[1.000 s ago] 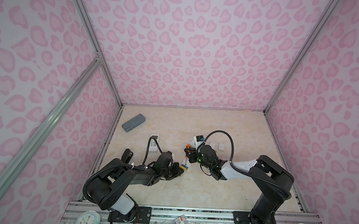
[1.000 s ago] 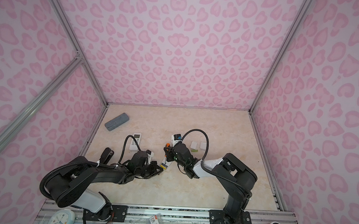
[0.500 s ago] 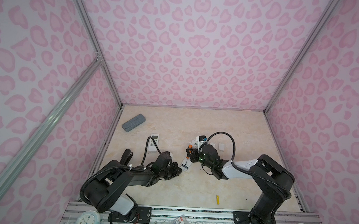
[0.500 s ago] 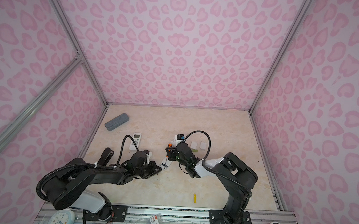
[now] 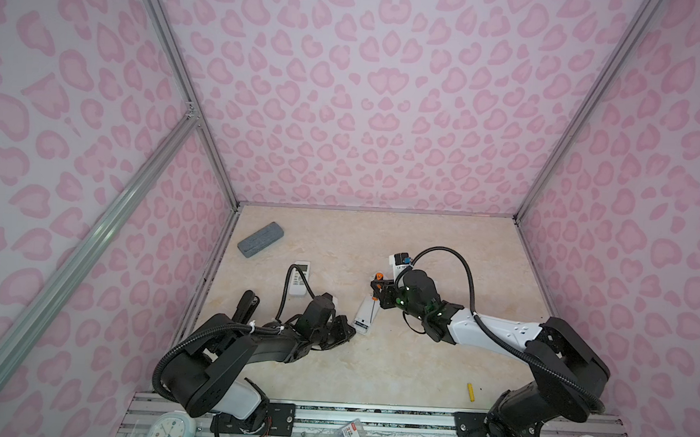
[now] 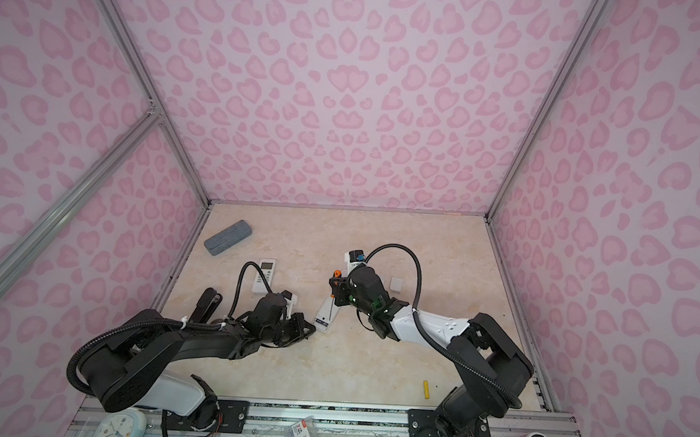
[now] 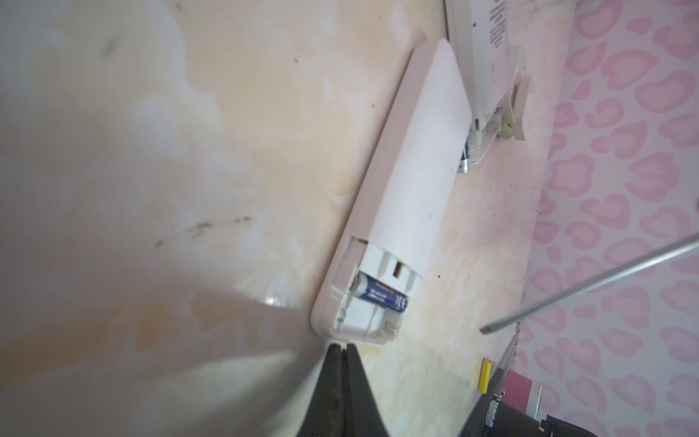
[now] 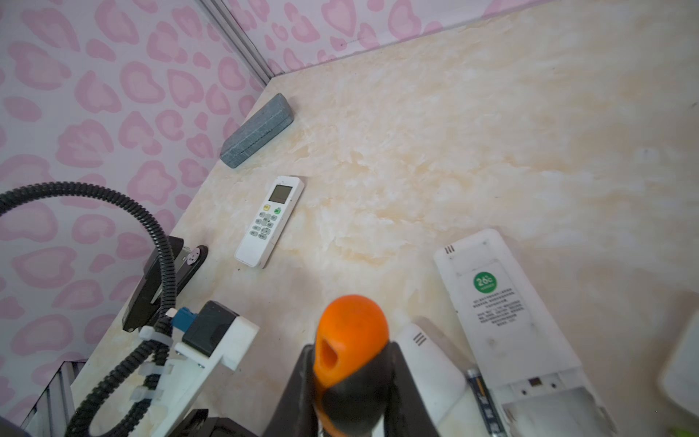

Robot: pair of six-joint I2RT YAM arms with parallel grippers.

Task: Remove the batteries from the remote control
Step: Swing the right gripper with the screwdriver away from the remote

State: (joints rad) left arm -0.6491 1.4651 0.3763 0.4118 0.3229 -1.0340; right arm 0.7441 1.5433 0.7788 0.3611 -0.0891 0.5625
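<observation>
the white remote (image 5: 366, 315) lies back-up on the tabletop (image 5: 380, 238) between the two arms. its cover is off and the battery bay is open at the end nearest the left arm. in the left wrist view one blue battery (image 7: 382, 296) sits in one slot of the bay, and the slot next to it is empty.

the left pincer (image 7: 342, 350) is clenched on nothing, its tips pressed together and touching the remote's open end. the right pincer (image 8: 350, 352) is grasping the screwdriver (image 8: 353, 325) by its orange-and-black handle. the thin shaft slants down over the remote. in the left wrist view its tip hangs just beside the open bay; whether it touches anything i cannot tell.

a yellow battery (image 5: 471, 392) lies loose on the tabletop near the front edge, by the right arm's base and well apart from the remote. a dark battery (image 8: 480, 393) lies in the gap between the remote and a second remote (image 8: 507, 314). that one is also back-up, with a round green sticker and its bay open. a third remote (image 5: 301, 279) lies face-up further left, and a grey case (image 5: 260, 239) sits near the back left corner.
</observation>
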